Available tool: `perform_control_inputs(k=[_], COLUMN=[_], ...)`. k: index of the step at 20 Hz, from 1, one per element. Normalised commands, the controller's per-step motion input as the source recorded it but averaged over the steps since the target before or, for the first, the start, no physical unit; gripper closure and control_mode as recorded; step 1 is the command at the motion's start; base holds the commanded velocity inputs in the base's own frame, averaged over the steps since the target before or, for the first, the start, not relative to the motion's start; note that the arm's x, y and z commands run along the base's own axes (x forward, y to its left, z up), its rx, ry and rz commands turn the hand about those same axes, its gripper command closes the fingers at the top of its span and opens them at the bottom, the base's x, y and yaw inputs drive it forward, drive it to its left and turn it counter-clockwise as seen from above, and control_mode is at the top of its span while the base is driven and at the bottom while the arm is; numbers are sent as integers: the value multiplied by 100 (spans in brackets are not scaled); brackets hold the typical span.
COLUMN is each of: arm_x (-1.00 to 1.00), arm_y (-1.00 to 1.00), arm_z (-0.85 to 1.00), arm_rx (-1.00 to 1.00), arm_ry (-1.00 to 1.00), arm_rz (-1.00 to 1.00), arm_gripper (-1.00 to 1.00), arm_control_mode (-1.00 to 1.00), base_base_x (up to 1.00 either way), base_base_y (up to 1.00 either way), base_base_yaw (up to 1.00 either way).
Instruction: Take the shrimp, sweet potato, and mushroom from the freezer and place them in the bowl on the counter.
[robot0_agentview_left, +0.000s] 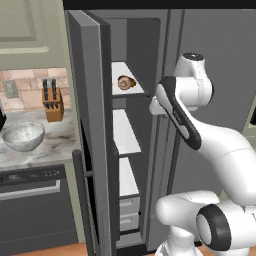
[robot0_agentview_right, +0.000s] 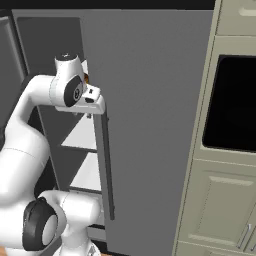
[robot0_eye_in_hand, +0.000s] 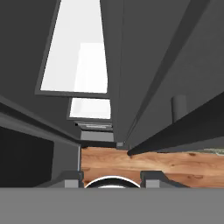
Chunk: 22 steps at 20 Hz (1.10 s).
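dark grey freezer (robot0_agentview_left: 95, 100) door ajar, gripper (robot0_eye_in_hand: 111, 175) half apart and empty beside the shelf edge, bowl (robot0_agentview_left: 23, 136) on counter (robot0_agentview_left: 55, 140)

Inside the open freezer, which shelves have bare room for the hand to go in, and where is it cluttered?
The two white shelves below the top one, the middle and the lower, look bare between the open dark grey freezer door and the inner wall. The top white shelf carries a rounded brown lump near its front edge, so it is tighter there.
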Motion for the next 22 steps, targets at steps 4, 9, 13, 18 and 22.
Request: perform_control_inputs(k=[4,9,13,18,22], arm_x=[-3,-55,-60,3,39], arm_y=[0,58,93,52,8], arm_z=[0,-10,-7,0,0], arm_rx=[0,0,1,10,15], arm_ry=[0,-7,-8,-3,-1], arm_rz=[0,1,7,2,0], arm_gripper=[-100,-100,-100,-100,-100], arm_control_mode=[-100,-100,-100,-100,-100], base_base_x=[0,0,0,0,0], base_base_y=[0,0,0,0,0], base_base_yaw=[0,0,0,0,0])
